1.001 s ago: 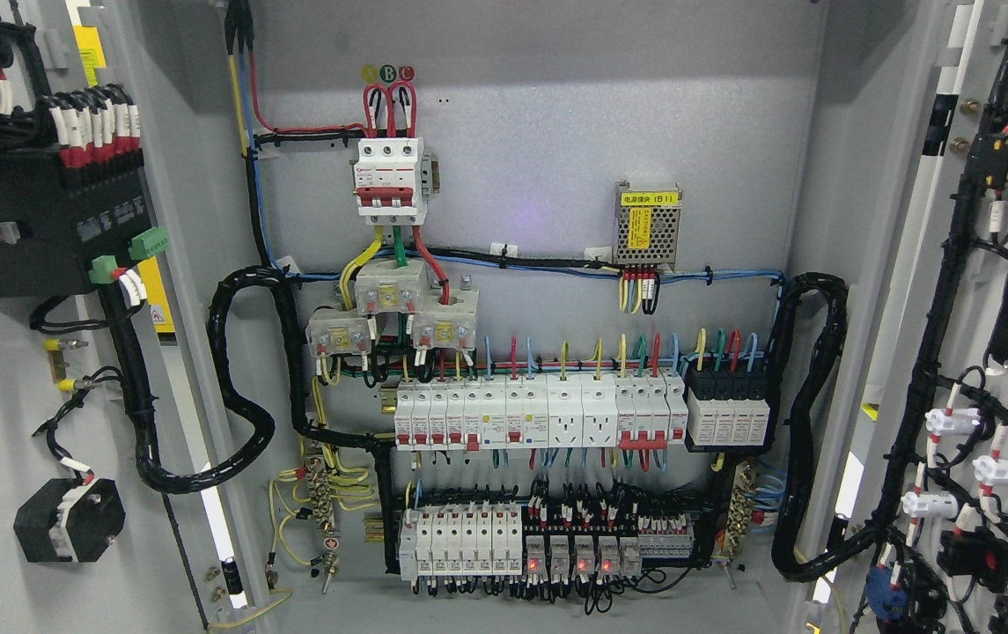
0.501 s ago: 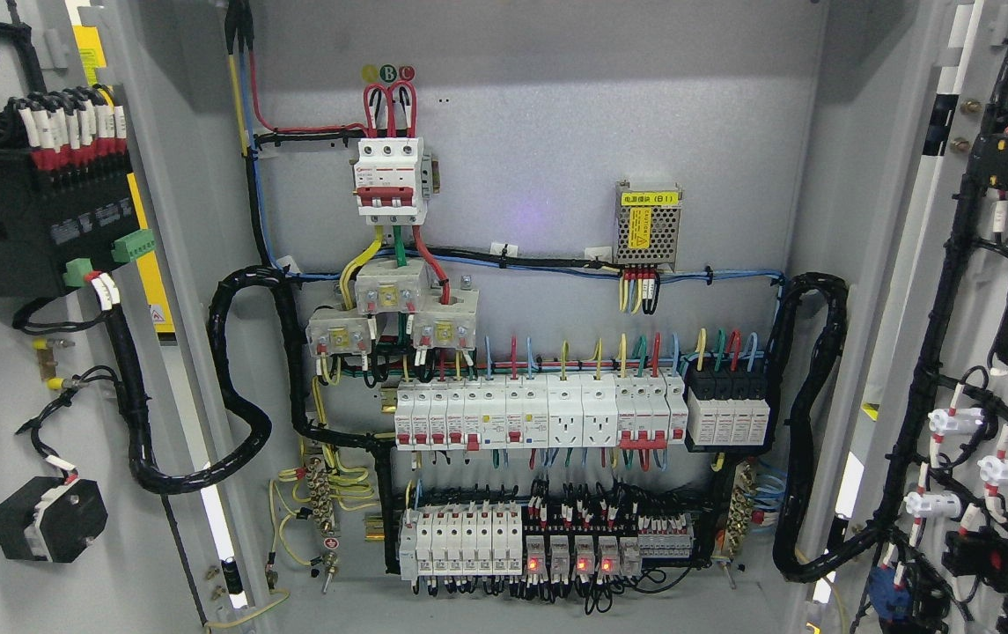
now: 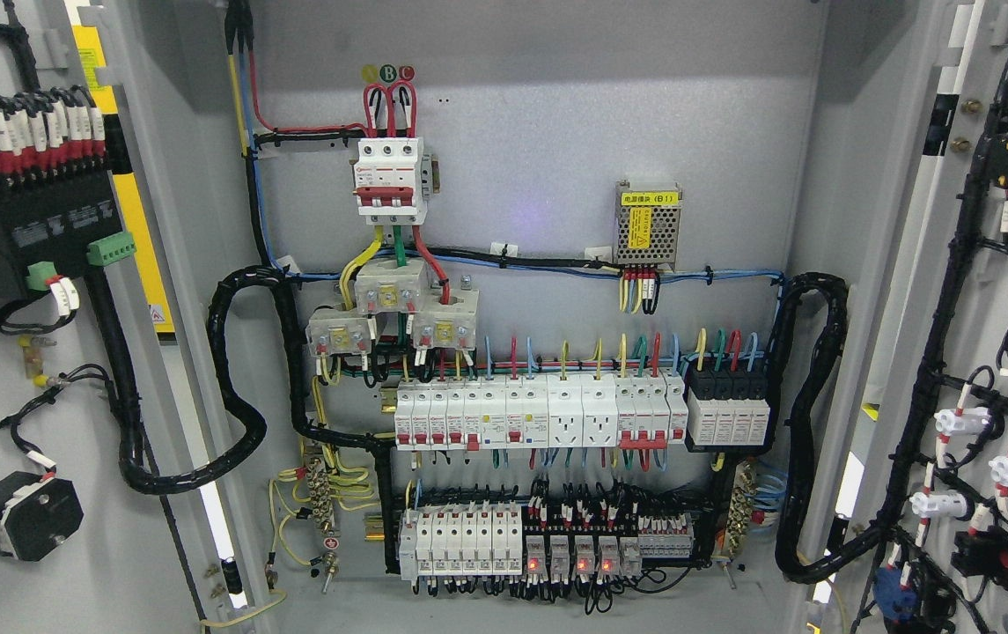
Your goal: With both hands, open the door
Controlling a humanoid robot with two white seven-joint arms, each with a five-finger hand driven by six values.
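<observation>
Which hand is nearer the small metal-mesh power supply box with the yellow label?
Cannot tell: neither hand shows in the head view. The small metal-mesh power supply box with the yellow label sits on the cabinet's back panel.

A grey metal back wall point(image 3: 539, 132), evenly lit, with a bright strip of floor point(image 3: 215, 519) showing at lower left.

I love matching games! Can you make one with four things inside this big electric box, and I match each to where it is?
Things:
1. red-and-white main breaker
2. metal power supply with yellow label
3. row of small red lights
4. black octagonal block

Places:
A. on the open left door, low down
B. bottom of the back panel
C. upper right of the back panel
D. top middle of the back panel, under the red wire loops

Pairs: 1-D, 2-C, 3-B, 4-A
</observation>
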